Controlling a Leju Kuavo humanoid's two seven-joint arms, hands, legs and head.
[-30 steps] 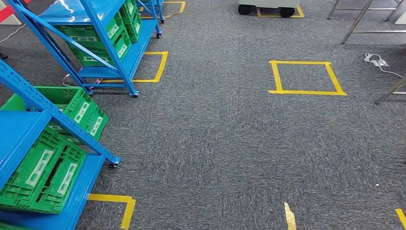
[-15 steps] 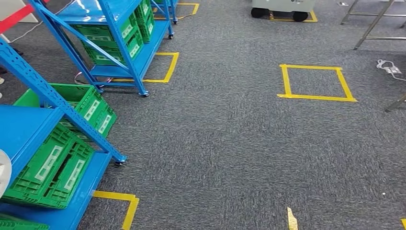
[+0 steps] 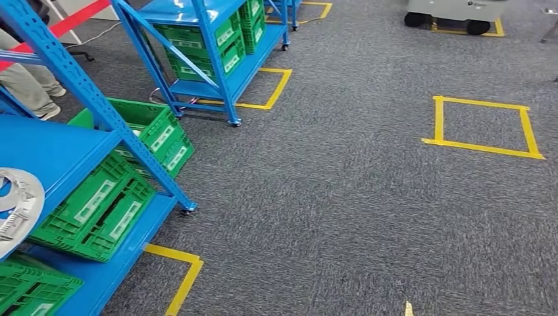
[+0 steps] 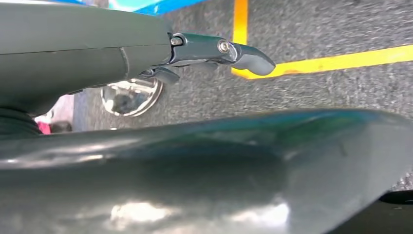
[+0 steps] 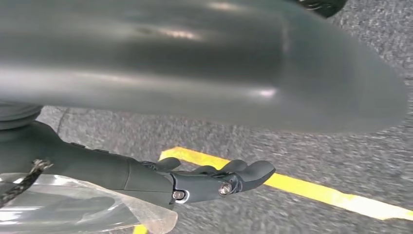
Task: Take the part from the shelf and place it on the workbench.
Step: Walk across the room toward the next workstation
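Part [image 3: 16,207] lies on blue shelf [image 3: 59,155].

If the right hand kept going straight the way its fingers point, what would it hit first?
Probably the floor: beyond the right hand lie only grey carpet and a yellow tape line. Depth is unclear.

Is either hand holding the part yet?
No: the silver ring-shaped part lies on the blue shelf, while the left hand and right hand hang over the carpet holding nothing.

Grey carpet [image 3: 316,197] w/ yellow tape squares [image 3: 483,126]; green crates [image 3: 99,207] nearby.
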